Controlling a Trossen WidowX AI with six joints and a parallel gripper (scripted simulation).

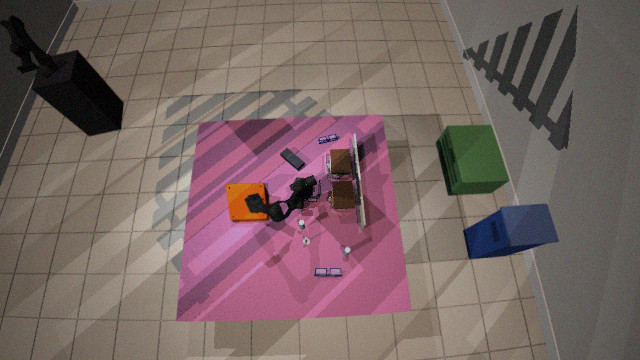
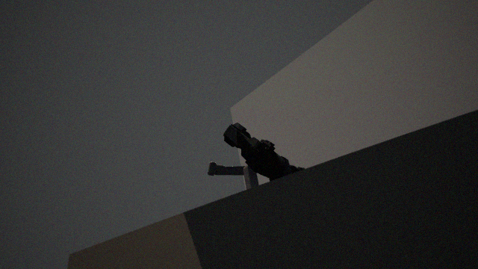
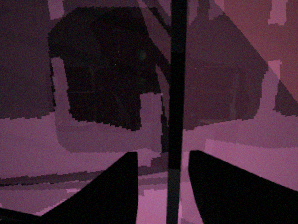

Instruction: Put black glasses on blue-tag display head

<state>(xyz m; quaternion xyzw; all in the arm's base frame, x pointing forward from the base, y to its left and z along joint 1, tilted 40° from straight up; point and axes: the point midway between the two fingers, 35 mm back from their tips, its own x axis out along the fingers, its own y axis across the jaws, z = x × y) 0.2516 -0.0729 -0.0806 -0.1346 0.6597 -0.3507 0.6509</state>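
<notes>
My gripper point(image 1: 315, 187) point(image 3: 163, 161) is slightly open at the front of the arm, just before the display heads. A dark upright bar, apparently part of the black glasses point(image 1: 312, 200) point(image 3: 177, 75), stands between the fingertips in the wrist view, with a gap on both sides, nearer the right finger. Two brown-topped display heads, an upper one point(image 1: 340, 161) and a lower one point(image 1: 343, 195), stand side by side. The glasses' thin frame is on the arm side of the lower head; whether it touches the head cannot be told. The blue tag cannot be made out.
A tall thin panel point(image 1: 358, 182) stands behind the heads. Blue-framed glasses point(image 1: 328, 139) lie above them, another blue-framed pair point(image 1: 328, 272) below. A dark flat block point(image 1: 292, 158) and small white-topped pieces point(image 1: 301, 224) point(image 1: 347, 251) are near the arm. The exterior view is too dark for details.
</notes>
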